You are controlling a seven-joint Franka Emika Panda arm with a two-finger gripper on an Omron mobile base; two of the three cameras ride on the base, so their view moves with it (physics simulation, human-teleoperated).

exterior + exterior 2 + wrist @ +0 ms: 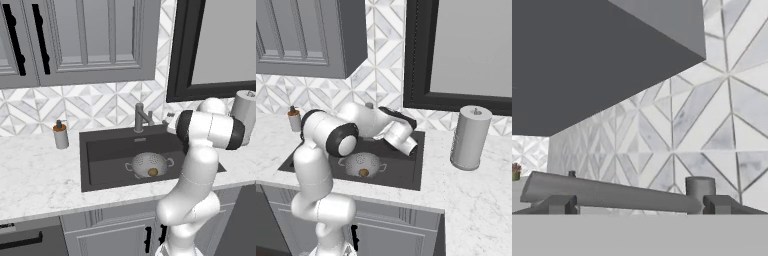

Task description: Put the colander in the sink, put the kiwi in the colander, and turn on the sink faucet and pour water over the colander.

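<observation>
Gripper (639, 205): seen in the hand view with both tips spread fully apart and nothing held; the faucet's spout lies across just beyond them.
Fingers (561, 204): 2 dark tips, 1 at each side of the spout, apart from it as far as can be told.
Colander (149, 164): set upright in the sink (100, 150), right of centre, below the faucet.
Kiwi (153, 172): resting inside the colander, toward its near side.
Faucet (140, 117): mounted at the far rim of the sink, against the tiled wall; no water is seen.
Step judged: 2 of 3 parts appear done; the tap is left to be turned on.
Handling judged: the faucet is rigid, smooth metal, likely slippery; its side lever is best pushed or pinched near the free end, where least force is needed.
Dispenser (60, 135): stands on the counter left of the sink, well apart.
</observation>
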